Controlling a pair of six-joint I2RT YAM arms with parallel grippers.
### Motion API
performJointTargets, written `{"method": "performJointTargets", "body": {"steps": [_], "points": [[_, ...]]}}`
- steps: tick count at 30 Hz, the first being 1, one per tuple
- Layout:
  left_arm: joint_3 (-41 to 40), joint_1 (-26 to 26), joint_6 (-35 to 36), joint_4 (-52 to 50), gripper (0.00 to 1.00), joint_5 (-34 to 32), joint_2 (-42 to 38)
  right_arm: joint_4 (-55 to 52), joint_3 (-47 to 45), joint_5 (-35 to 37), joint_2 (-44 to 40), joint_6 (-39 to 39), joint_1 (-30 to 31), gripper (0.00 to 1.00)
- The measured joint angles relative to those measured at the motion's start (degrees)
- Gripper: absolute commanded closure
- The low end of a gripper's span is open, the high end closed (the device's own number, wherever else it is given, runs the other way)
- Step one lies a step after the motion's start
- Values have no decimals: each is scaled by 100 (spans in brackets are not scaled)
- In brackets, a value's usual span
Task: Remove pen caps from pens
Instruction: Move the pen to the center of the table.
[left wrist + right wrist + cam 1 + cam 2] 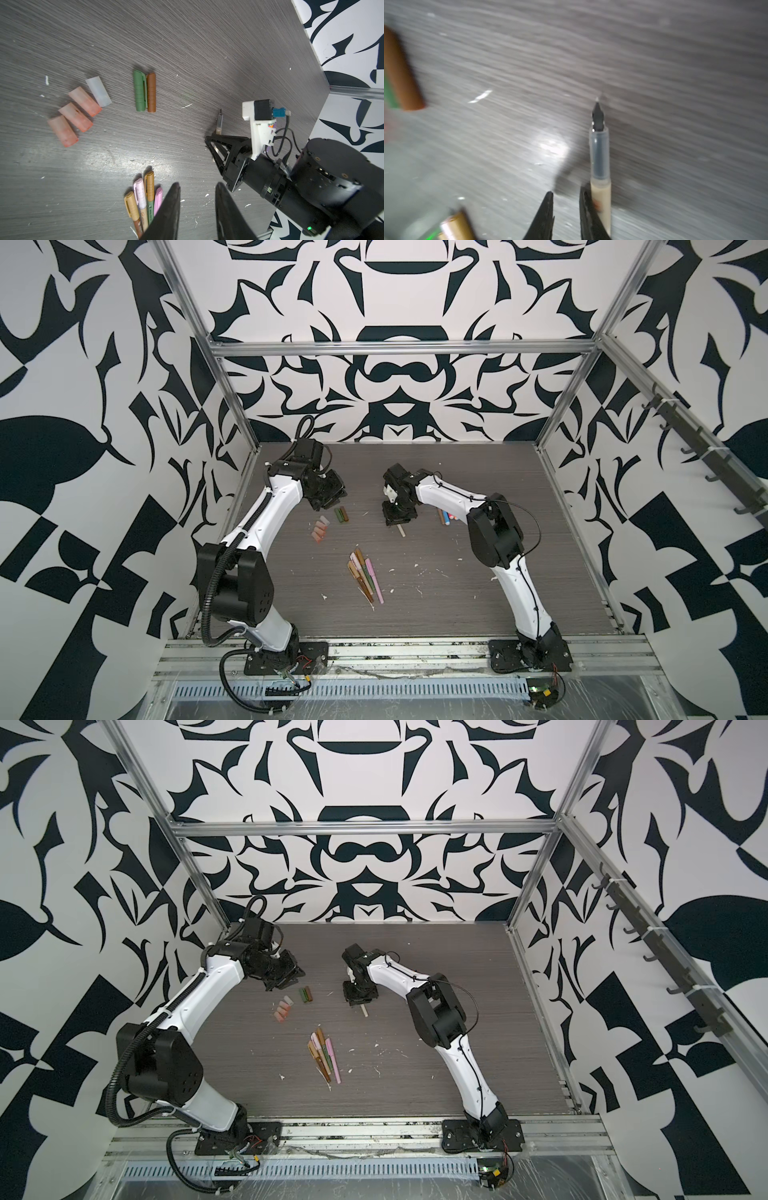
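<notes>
right gripper (565, 192) jaws cracked slightly apart, gap empty; uncapped cream pen (600, 158) lying on table (675, 62) just outside jaws; left gripper (197, 185) open, holding nothing; loose pen caps (83, 101) near it

The left arm (272, 506) and right arm (513, 589) share glossy white link shells between bulky black joint housings, each mounted on a black base plate (313, 655). A ribbed black conduit (110, 1092) follows the left one; the right wrist bears a white camera bracket (258, 133) with a blue plug (279, 112) and a thin black cable (287, 124). The left claw (197, 185) has two tapered matte-black fingers (172, 209).
</notes>
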Motion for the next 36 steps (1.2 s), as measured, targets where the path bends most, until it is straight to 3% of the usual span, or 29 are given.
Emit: {"method": "performJointTargets", "body": {"steps": [13, 36], "points": [[0, 0, -20, 9, 68, 59, 2, -234, -249, 579, -192, -170, -297, 74], [-199, -4, -201, 251, 68, 125, 0, -262, -1016, 645, -844, -337, -330, 74]]}}
